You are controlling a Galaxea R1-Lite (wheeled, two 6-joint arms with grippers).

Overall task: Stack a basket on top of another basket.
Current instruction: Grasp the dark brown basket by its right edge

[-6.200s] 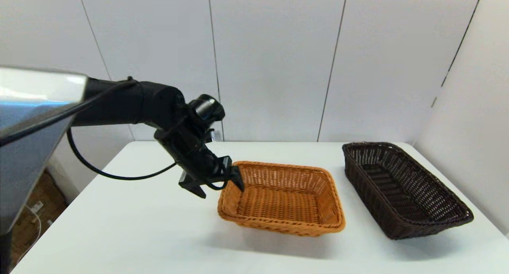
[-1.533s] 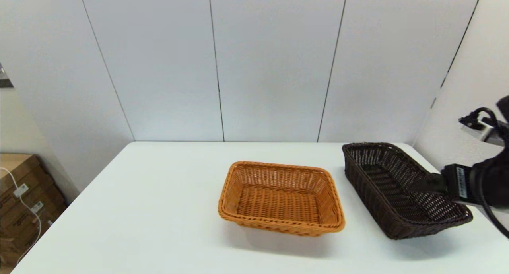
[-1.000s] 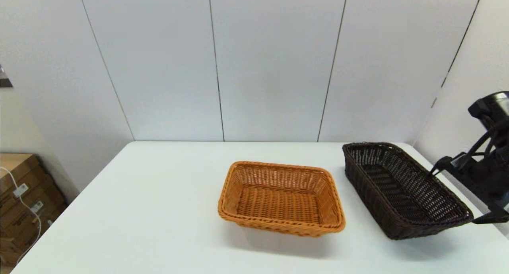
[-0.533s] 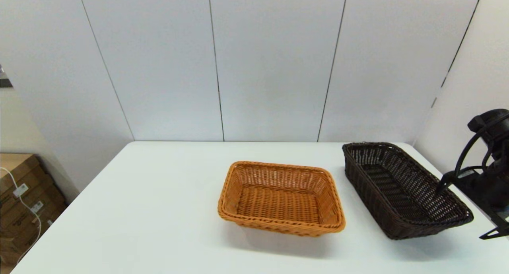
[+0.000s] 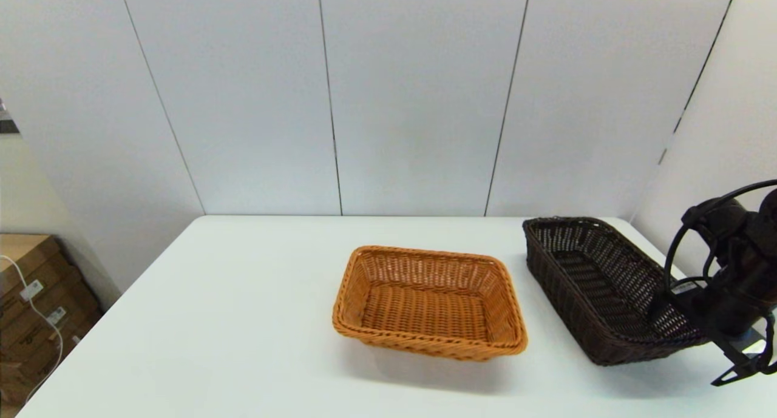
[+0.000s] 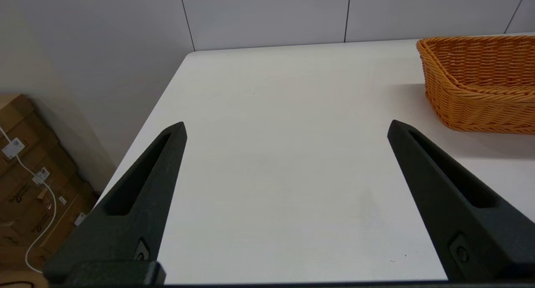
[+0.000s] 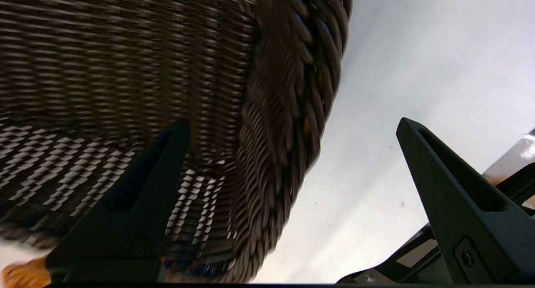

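My right gripper (image 7: pixel 292 125) is spread wide astride the dark basket's (image 5: pixel 607 284) braided rim (image 7: pixel 292 112), one finger inside, one outside. The orange basket (image 5: pixel 428 303) sits well apart. My left gripper (image 6: pixel 286 127), also released, hangs over bare table (image 6: pixel 271 154).

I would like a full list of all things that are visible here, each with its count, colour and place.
dark brown basket: one, almost black, on the table's right side, not stacked.
orange basket: one, orange-tan, near the table's middle, left of the dark one, apart from it.
table: one, white, under both baskets.
wall panels: several, pale grey, behind the table.
cardboard boxes: a few, brown, on the floor left of the table, with a white cable.
right gripper: one, black, open, astride the dark basket's near right rim, one finger inside and one outside.
left gripper: one, black, open, over bare table left of the orange basket.
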